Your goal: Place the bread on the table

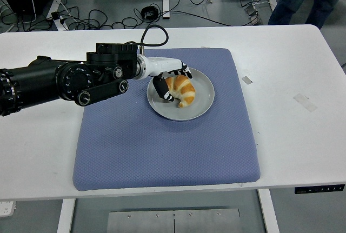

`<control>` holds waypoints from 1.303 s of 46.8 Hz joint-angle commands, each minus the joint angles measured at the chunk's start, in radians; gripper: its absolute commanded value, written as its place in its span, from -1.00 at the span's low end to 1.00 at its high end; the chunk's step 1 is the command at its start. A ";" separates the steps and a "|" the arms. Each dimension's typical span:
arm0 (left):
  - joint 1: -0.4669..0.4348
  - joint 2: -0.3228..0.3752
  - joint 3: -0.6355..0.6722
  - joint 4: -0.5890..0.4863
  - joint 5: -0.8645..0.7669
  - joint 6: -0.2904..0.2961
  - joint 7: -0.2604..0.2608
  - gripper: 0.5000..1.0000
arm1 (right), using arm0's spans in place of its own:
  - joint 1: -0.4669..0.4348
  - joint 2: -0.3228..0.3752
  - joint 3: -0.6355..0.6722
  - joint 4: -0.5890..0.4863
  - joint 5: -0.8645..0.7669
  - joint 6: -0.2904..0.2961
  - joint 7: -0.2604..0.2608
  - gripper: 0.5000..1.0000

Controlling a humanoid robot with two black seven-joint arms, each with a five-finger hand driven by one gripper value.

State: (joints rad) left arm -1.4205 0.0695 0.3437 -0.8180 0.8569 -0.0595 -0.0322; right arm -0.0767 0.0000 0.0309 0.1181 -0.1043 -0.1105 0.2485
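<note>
The golden-brown, crescent-shaped bread roll (181, 89) lies on a round grey plate (200, 106) just above the frame's centre. It looks light and soft, with a flaky crust that would likely dent or crumble under a hard squeeze, so a gentle hold across its thick middle seems best rather than its thin ends. The left hand (170, 83), white-backed with black fingers (160, 89), wraps the roll's left side, thumb below and fingers above, apparently closing on it. The plate rests on a blue quilted mat (162, 146) covering the white tabletop (303, 81).
</note>
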 commanded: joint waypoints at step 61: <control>0.029 0.019 -0.006 0.298 -0.130 0.024 0.117 -1.00 | 0.000 0.000 0.000 0.000 0.000 0.000 0.000 1.00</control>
State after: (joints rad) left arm -1.3870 0.0866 0.3358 -0.5202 0.7414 -0.0321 0.0869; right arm -0.0767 0.0000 0.0309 0.1181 -0.1043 -0.1105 0.2485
